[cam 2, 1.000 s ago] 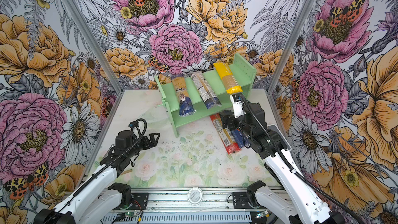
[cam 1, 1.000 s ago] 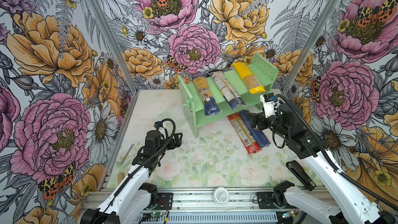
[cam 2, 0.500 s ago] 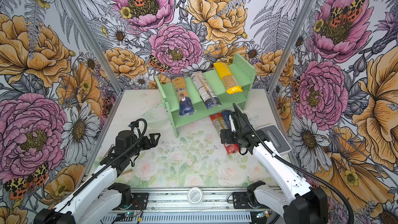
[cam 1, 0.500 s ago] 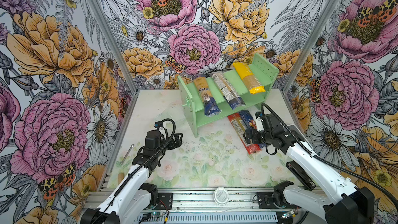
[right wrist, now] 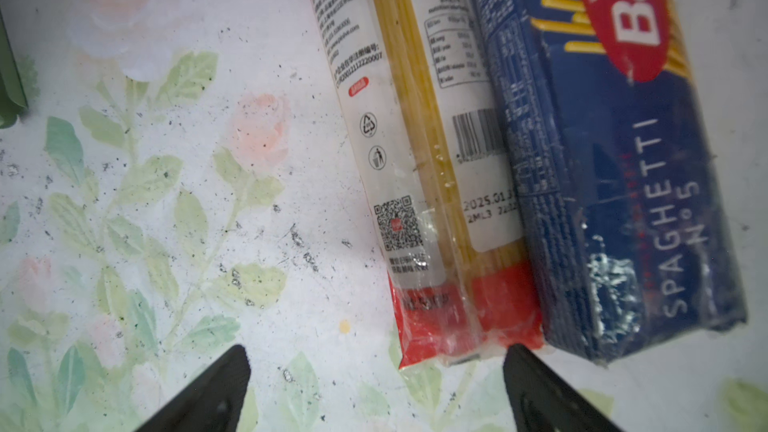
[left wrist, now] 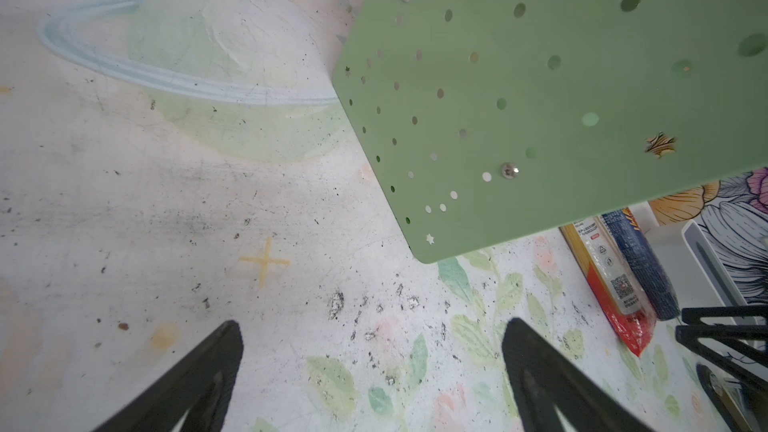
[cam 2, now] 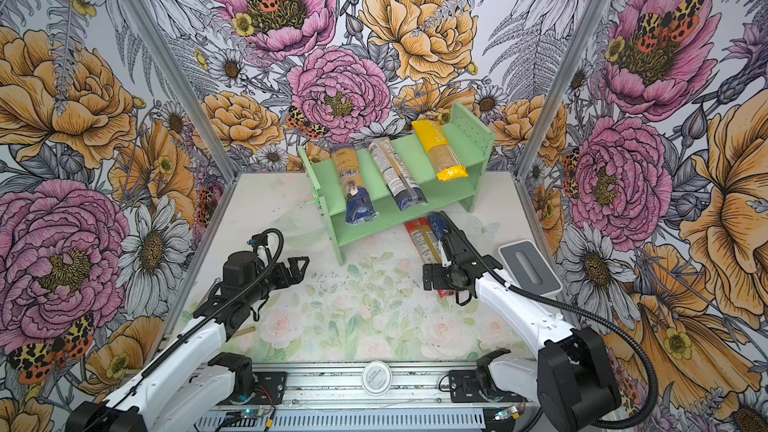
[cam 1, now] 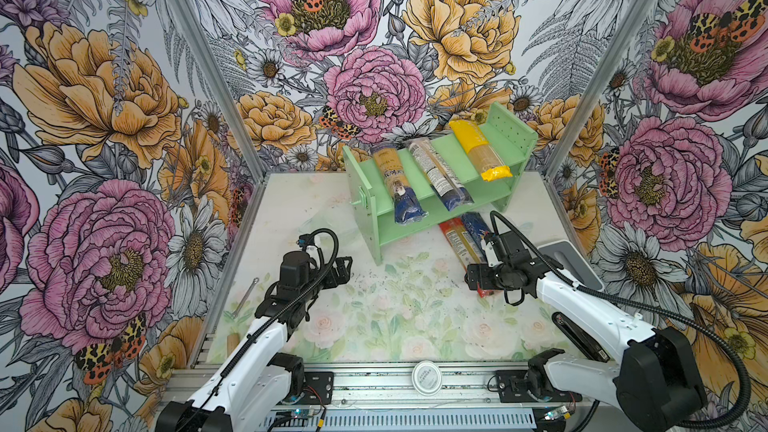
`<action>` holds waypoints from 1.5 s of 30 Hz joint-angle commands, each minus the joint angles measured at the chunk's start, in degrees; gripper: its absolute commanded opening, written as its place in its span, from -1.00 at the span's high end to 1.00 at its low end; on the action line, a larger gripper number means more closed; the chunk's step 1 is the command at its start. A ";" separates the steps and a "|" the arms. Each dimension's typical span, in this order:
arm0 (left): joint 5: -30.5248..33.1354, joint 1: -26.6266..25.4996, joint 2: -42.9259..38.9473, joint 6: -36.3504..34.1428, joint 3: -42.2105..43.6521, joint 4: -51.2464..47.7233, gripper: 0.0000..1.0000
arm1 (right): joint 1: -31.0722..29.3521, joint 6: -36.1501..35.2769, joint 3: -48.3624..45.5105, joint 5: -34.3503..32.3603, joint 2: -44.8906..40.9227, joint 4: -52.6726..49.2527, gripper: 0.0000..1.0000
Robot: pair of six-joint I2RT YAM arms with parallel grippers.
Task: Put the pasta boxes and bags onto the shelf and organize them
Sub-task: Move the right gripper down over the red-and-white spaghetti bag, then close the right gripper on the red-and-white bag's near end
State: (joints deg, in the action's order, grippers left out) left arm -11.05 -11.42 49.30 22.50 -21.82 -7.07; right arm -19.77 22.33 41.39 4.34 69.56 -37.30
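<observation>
1. Right wrist view: the dark-blue pack point(right wrist: 615, 184) reads "SPAGHETTI No 5" in white. Its red oval logo is cut off after "Ba", with yellow strands drawn beside it.
2. Touching it lies the red pack point(right wrist: 436, 160), clear down the middle, with a QR code, a barcode, recycling marks and a stamped date starting "2025.01".
3. Both lie flat on the bench point(cam 1: 374, 313) toward its right edge, just in front of the shelf point(cam 1: 513, 135), which stands at the back edge near the back right corner.
4. Lying on the upper tier are a clear pack point(cam 1: 397, 182), a second clear pack point(cam 1: 436, 176) and the yellow pack point(cam 1: 478, 151). Their print is too small to read.
5. The right gripper point(right wrist: 376, 353) is released, jaws wide and empty, low at the red pack's near end.
6. The left gripper point(left wrist: 372, 326) is likewise released and empty, near the shelf's left side panel.
7. A second ago the right gripper was up at the shelf's right end. It has since come down to the bench packs, its jaws a little wider. The packs and the left arm have not moved.
</observation>
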 commanded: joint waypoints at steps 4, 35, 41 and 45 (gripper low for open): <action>-0.82 0.65 0.10 -0.82 0.38 0.70 -0.98 | 0.86 2.73 -1.38 -2.07 1.88 4.06 -0.98; -0.33 0.84 -0.98 -0.75 0.31 -0.43 -0.98 | -0.99 3.82 -0.66 0.21 14.01 14.42 -0.98; -0.69 0.83 -0.43 -0.75 0.03 -0.24 -0.98 | -4.09 4.49 -3.39 -0.23 11.67 15.99 -0.97; -0.78 0.82 0.16 -0.62 -0.06 0.43 -0.97 | -5.08 3.82 -6.38 0.26 6.74 18.61 -0.95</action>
State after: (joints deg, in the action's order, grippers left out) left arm -11.05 -11.09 49.19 22.50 -21.82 -7.49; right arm -24.01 26.09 37.10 3.27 79.53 -21.15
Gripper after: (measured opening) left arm 0.987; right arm 0.978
